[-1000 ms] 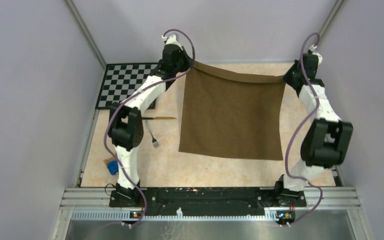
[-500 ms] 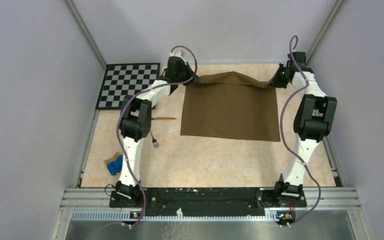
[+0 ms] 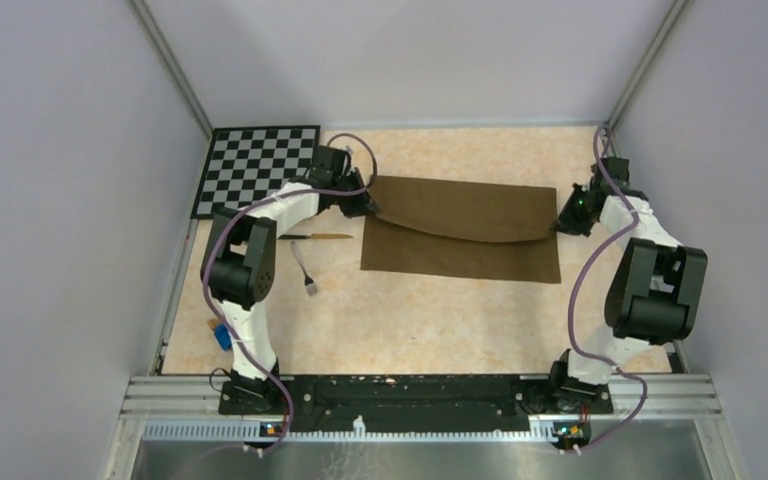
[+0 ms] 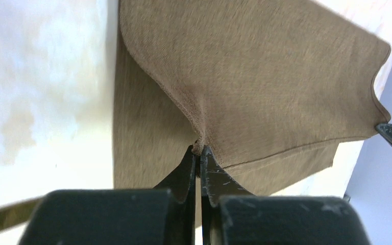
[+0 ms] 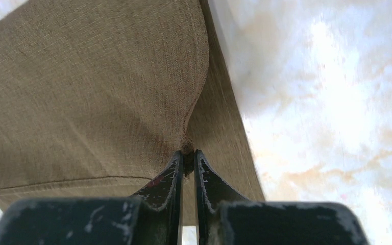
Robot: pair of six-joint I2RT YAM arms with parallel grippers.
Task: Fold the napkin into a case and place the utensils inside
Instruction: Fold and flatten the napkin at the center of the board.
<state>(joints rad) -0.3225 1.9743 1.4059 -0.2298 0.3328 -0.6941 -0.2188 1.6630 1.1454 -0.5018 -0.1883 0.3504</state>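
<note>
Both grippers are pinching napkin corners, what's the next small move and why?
Probably carry both corners nearer and lower them. The left gripper and right gripper each pinch a corner of the napkin, and the folded-over layer sags between them, short of the near edge.

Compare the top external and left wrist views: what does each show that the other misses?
Only top external: the checkerboard, the whole knife, the grey utensil and the blue toy car. Only left wrist: the left gripper pinched shut on a corner of the napkin, its hem visible. Both: the napkin folded partly over itself on the table, with the right gripper at its other lifted corner.
</note>
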